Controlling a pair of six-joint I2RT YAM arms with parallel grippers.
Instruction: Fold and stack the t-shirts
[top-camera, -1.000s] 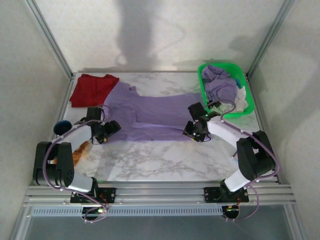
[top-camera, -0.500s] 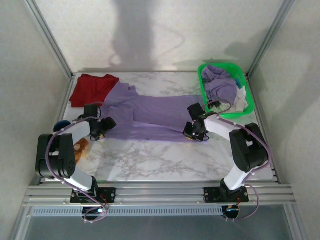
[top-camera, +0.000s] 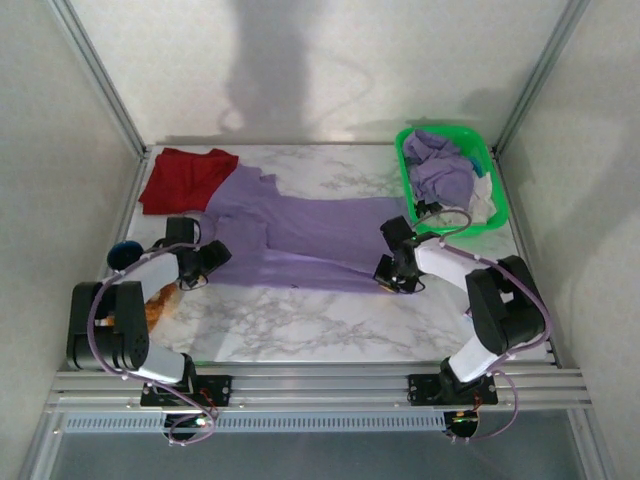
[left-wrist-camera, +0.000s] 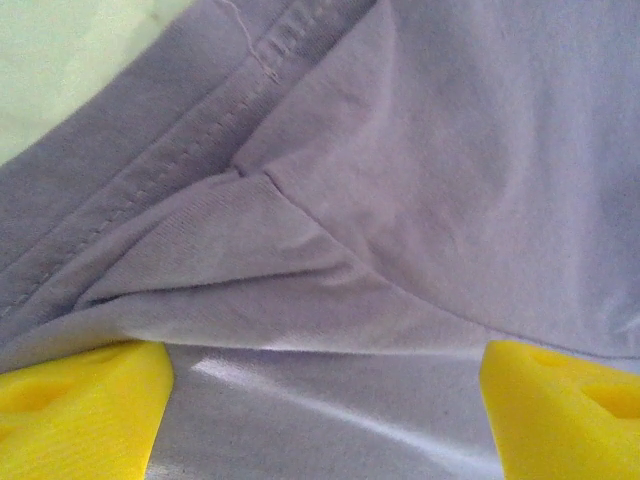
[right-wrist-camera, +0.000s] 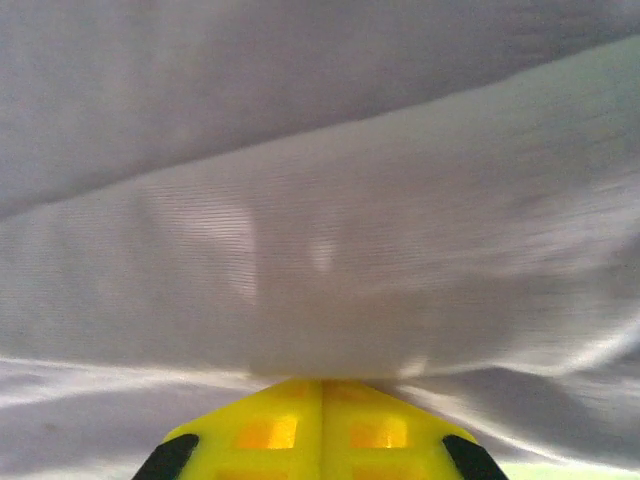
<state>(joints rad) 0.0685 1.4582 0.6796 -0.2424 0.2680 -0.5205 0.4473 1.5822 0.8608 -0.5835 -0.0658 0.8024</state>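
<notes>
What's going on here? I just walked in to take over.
A robot is folding laundry. Its right gripper is shut on the near right edge of a purple t-shirt spread on the table; its left gripper is open at the left edge. A red t-shirt lies far left; more shirts fill the green basket.

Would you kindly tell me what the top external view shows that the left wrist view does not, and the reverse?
Top external adds the layout: the dark red t-shirt far left on the table, the green basket far right, and the right gripper at the near edge of the lavender t-shirt. Left wrist adds close detail: a stitched hem, a fold, and yellow fingers wide apart at the cloth. Shared: that t-shirt and the open left gripper.
</notes>
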